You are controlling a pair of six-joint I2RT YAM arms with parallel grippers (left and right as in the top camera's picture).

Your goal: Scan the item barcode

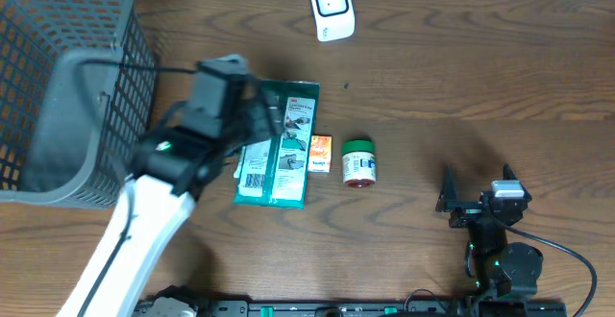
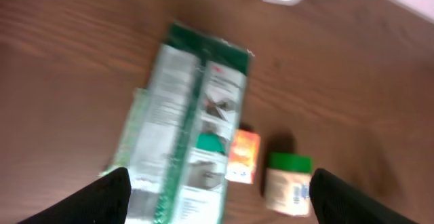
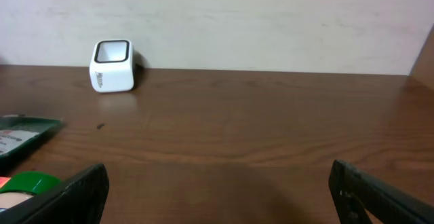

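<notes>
Closest to my left wrist lens are the two dark fingers (image 2: 102, 200) of the left gripper (image 2: 220, 178), one at each lower corner of the view. They stand wide apart with nothing between them. Below that gap lies the green package (image 2: 196, 115), flat on the brown table (image 1: 480, 86), its long side running away from the wrist. Just to its right sits a small orange box (image 2: 243, 157), and beside that a little jar with a green lid (image 2: 288, 182). From overhead, a white label (image 1: 255, 171) on the pack's near left part seems to carry bars, though it is too small for me to be sure.

My left arm reaches diagonally from the near edge, wrist tipped down over the pack's far left part, with the grey wire basket (image 1: 58, 86) just to its left. The right gripper (image 3: 218, 175) sits folded back near the right front edge, well apart from the items, spread and empty, looking level across the table.

Farthest out, the white barcode scanner (image 1: 332, 8) stands at the far edge, well apart from the pack.

As I read it, nothing is at the scanner, so the step in hand is handling the pack itself. Next I'd need a firm pinch on an edge, a lift, then the label turned to the scanner window.
</notes>
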